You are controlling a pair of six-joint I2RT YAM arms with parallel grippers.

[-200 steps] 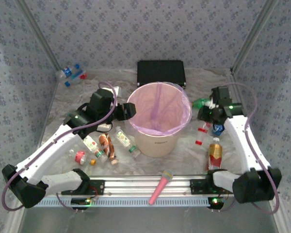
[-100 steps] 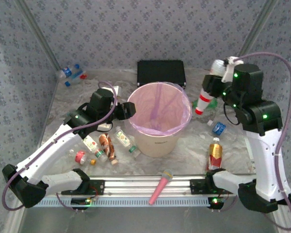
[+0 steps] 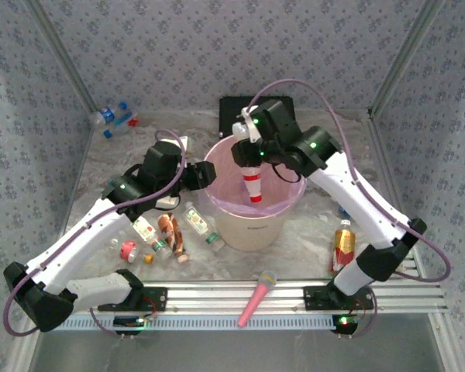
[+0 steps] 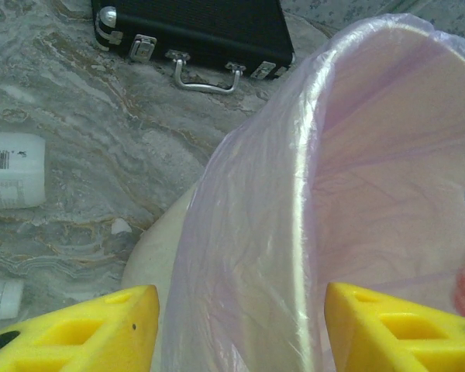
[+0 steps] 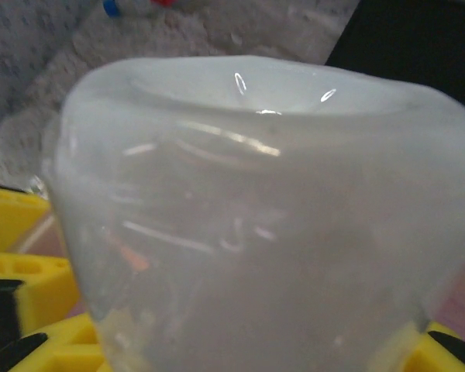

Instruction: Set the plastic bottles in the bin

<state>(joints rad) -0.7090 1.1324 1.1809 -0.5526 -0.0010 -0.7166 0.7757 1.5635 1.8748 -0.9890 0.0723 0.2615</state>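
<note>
- Swung in from the right side of the table (image 3: 306,232), the right arm now reaches over the bin (image 3: 252,225); the left arm has not shifted
- The bin stands mid-table, a cream bucket lined with a pink bag, its mouth wide and clear below the load
- The left gripper (image 3: 205,177) sits at the bin's left rim; in the left wrist view its yellow fingers (image 4: 101,329) stand apart with the bagged rim (image 4: 310,194) between them, and whether they press on it I cannot tell
- The right gripper (image 3: 248,155) is clamped on a white bottle (image 3: 251,177), which hangs cap-down over the bin's mouth, gripped near its base
- In the right wrist view the bottle's base (image 5: 256,217) looks translucent, thin-walled and glossy
- Judgement: it is probably empty and light, soft enough to dent under a hard squeeze and smooth enough to slip, so the wide body near the base is the sound place to hold
- A group of loose bottles (image 3: 170,232) lies left of the bin, and a brown bottle (image 3: 342,246) lies to its right
- These look equally light and inclined to roll; take each across the middle of its body, not by the cap
</note>
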